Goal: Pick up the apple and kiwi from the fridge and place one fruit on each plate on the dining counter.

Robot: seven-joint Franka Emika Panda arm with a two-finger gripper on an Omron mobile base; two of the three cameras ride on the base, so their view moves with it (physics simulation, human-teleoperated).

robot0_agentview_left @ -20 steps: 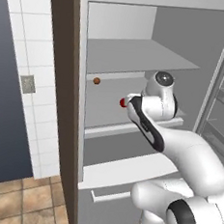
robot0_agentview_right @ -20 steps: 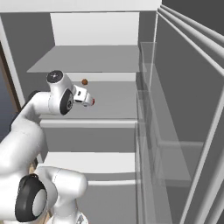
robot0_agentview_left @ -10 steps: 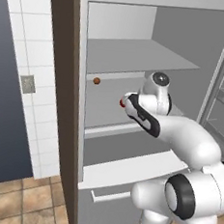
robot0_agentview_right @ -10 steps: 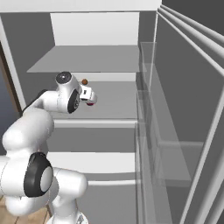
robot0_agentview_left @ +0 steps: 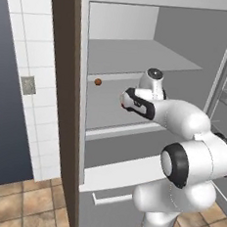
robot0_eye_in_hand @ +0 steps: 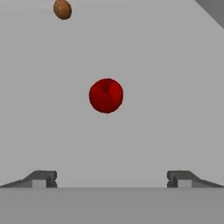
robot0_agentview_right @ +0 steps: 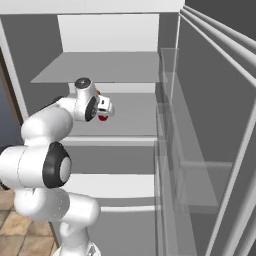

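The fridge (robot0_agentview_left: 199, 55) stands open, its grey shelves bare except for two small fruits on the middle shelf (robot0_agentview_left: 105, 119). In the hand view the apple (robot0_eye_in_hand: 106, 95) sits just above the centre of the frame, glossy red with its stem dimple showing, resting on the flat grey shelf surface. A smaller orange-brown ball (robot0_eye_in_hand: 62, 9) lies at the upper left of that frame, well apart from the apple. The tool (robot0_eye_in_hand: 112, 179) is released, its two dark finger tips spread wide at the lower left and lower right of the hand view, with the apple lined up between them but further off, touching neither. In the left base view the white arm reaches from the lower right into the middle compartment, and a sliver of the red apple shows at the tool's tip near the frame's centre, with the orange-brown ball to its upper left. In the right base view the apple peeks out red just below the hand, left of centre.
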